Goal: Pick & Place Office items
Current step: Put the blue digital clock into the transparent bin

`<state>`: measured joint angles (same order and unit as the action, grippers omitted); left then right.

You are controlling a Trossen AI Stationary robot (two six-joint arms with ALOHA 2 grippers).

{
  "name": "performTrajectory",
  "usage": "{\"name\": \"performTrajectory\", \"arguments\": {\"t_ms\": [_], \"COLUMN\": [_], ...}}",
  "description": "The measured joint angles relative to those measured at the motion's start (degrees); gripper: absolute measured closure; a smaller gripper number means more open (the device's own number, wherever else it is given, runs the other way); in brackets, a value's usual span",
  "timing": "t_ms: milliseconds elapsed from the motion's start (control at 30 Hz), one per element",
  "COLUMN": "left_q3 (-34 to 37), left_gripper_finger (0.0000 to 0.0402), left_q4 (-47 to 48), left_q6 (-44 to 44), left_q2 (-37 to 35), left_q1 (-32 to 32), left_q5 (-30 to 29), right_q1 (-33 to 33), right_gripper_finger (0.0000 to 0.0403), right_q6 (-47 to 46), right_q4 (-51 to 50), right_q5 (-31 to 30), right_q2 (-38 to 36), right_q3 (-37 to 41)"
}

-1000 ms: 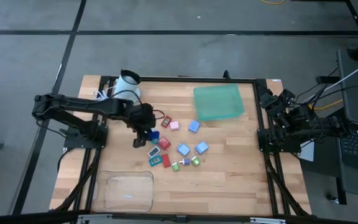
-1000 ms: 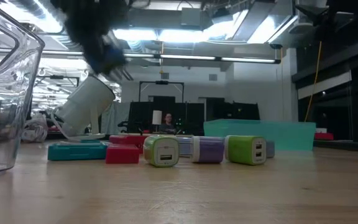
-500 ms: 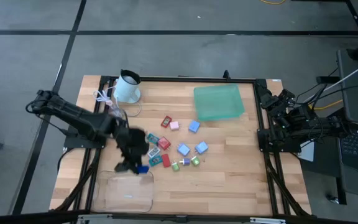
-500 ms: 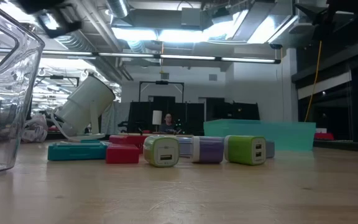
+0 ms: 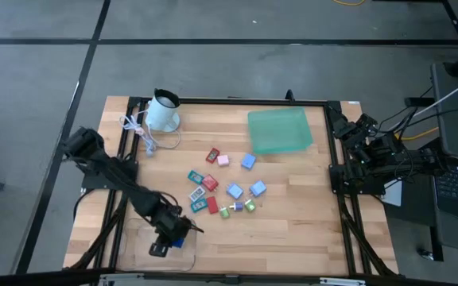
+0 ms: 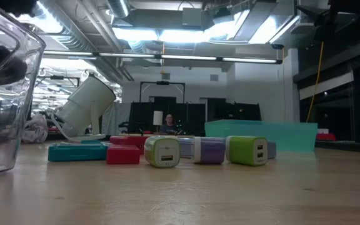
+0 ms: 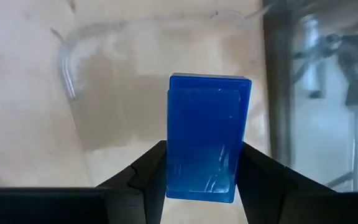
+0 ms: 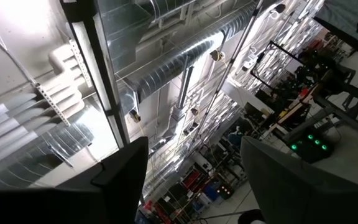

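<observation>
My left gripper [image 5: 172, 236] hovers over the clear container [image 5: 164, 243] at the table's near left, shut on a blue rectangular block [image 7: 207, 137]. The other office items [image 5: 223, 191], small red, pink, teal, light blue and green pieces, lie flat in a cluster at mid-table. In the low view two green pieces [image 6: 162, 152], a purple one and a red one rest on the wood. My right gripper [image 8: 197, 180] is parked off the table's right edge, pointing up at the ceiling, open. My left gripper pinches the blue block between its two fingers [image 7: 149, 174], one on each long side wall near the block's lower end [image 7: 201, 186]. The fingers come from above, pointing down. The block is lifted clear and stands out past the fingertips over the clear container's floor.
A white cylindrical device on a stand and a white coiled cord [image 5: 137, 127] sit at the far left. A teal tray [image 5: 278, 129] lies at the far right of centre. The clear container's wall [image 6: 5, 94] fills the low view's left side. Bare wood spreads along the near right.
My left gripper has travelled from beside the item cluster, near the white cylindrical device, toward the table's near edge, carrying the blue block held clear of the table. It now stands over the clear container. The remaining pieces have stayed in place.
</observation>
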<state>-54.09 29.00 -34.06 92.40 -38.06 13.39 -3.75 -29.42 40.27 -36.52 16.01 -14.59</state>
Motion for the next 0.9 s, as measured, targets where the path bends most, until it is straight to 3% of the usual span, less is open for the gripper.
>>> {"name": "performTrajectory", "arguments": {"t_ms": [233,633,900], "left_q3": [0.0,0.2,0.2], "left_gripper_finger": [0.0250,0.0250,0.0248], "left_q4": [-2.9,-1.0,0.7], "left_q6": [-0.9,-3.1,-3.1], "left_q2": [4.2,4.2,3.5], "left_q1": [-0.7,-0.6,-1.2], "left_q5": [-6.9,-8.3,-13.4], "right_q1": [0.0,0.0,0.0], "right_gripper_finger": [0.0142,0.0142,0.0142], "right_q6": [-0.2,-0.4,-0.3], "right_q4": [0.0,0.2,0.8], "right_q5": [-0.1,-0.1,-0.1], "right_q2": [0.0,0.0,0.0], "right_q3": [0.0,0.0,-0.3]}}
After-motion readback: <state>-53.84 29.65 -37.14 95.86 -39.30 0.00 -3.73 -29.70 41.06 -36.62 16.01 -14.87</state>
